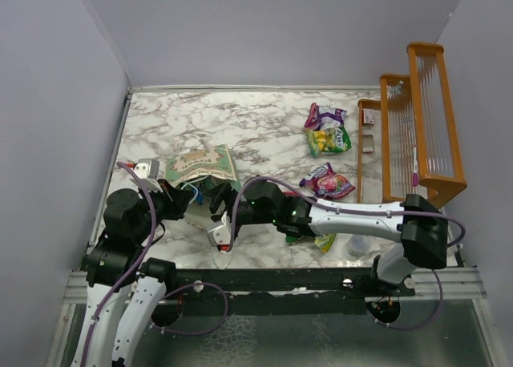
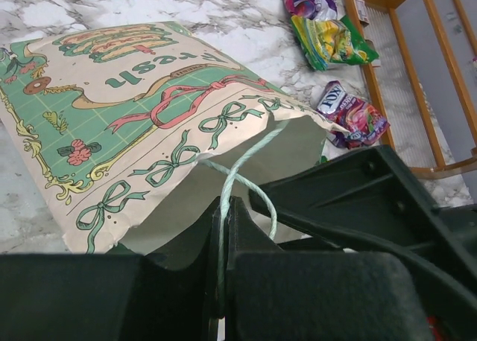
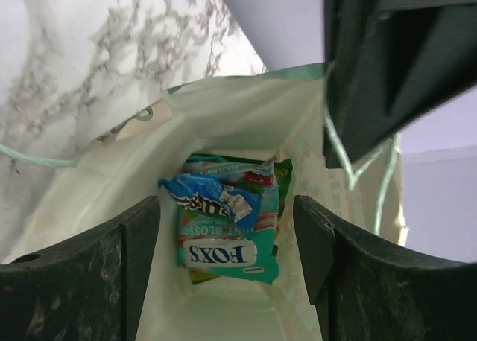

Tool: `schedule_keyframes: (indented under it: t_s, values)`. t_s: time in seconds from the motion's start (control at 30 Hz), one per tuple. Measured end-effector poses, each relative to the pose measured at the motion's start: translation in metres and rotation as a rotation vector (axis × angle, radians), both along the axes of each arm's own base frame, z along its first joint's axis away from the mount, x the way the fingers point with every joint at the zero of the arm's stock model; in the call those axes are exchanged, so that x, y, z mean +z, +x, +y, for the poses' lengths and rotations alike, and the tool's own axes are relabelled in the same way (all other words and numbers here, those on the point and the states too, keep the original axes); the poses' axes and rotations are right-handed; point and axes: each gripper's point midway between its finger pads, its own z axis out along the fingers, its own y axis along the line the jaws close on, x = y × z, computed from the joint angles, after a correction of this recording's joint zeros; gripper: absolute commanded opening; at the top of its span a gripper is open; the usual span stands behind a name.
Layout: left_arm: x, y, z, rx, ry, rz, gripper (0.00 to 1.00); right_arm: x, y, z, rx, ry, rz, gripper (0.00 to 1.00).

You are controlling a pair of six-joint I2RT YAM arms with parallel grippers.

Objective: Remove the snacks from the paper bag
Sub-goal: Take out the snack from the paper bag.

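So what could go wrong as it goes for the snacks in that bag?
The left gripper holds the paper bag open only by its thin string handle; a tug might slip or tear it. The right gripper, open, fills much of the mouth, so its fingers could snag the paper wall. Inside, a blue packet lies on a teal FOX'S packet, so it may grab two or drop one.

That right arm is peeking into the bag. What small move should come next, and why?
Probably reach deeper and close on the blue packet: the right fingers stand open at the mouth of the paper bag, that packet lies topmost over a teal Fox's packet, and the left fingers pinch the string handle, holding the bag open.
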Motion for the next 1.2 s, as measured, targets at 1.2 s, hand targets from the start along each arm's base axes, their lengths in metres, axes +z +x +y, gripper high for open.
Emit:
schedule_keyframes:
  t_s: [1.2]
  values:
    - [0.020, -0.019, -0.008, -0.095, -0.004, -0.125, 0.00, -0.104, 0.125, 0.058, -0.174, -0.206, -0.268, 0.74]
